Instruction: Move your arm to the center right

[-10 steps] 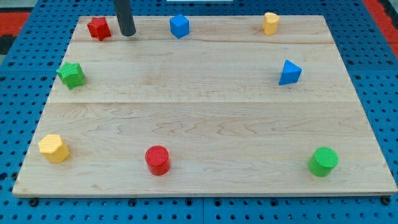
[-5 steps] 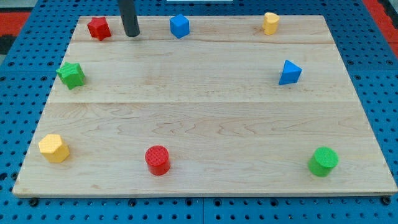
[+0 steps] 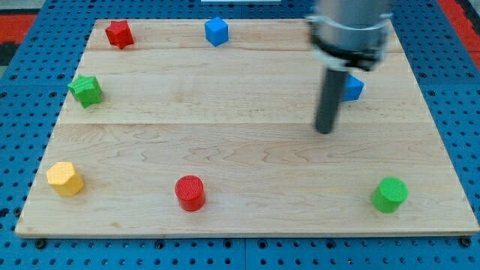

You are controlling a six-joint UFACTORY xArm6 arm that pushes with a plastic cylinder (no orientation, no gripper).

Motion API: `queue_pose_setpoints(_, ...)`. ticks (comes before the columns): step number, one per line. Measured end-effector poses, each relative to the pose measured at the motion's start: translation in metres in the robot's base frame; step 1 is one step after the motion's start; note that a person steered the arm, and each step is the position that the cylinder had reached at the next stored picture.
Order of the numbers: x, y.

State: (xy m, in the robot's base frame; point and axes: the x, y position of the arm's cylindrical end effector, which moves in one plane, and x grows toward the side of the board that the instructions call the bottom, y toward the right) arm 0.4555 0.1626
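Observation:
My tip (image 3: 324,130) rests on the wooden board (image 3: 240,150) at the view's centre right. It is just left of and below the blue triangular block (image 3: 353,88), which the rod partly hides. The arm's grey body covers the top right, so the yellow block seen there earlier is hidden. The green cylinder (image 3: 390,194) lies below and right of the tip.
A red star-like block (image 3: 118,33) and a blue cube (image 3: 216,31) sit along the top edge. A green star (image 3: 85,89) is at the left, a yellow hexagonal block (image 3: 64,178) at bottom left, a red cylinder (image 3: 190,192) at bottom centre.
My tip has moved from the top left, beside the red block, across to the centre right next to the blue triangular block. No block has moved.

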Motion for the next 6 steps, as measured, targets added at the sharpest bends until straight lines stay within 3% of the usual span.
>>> queue_pose_setpoints(1,0.0,0.056)
queue_pose_setpoints(3,0.0,0.062)
queue_pose_setpoints(4,-0.001,0.094)
queue_pose_setpoints(6,-0.078,0.075)
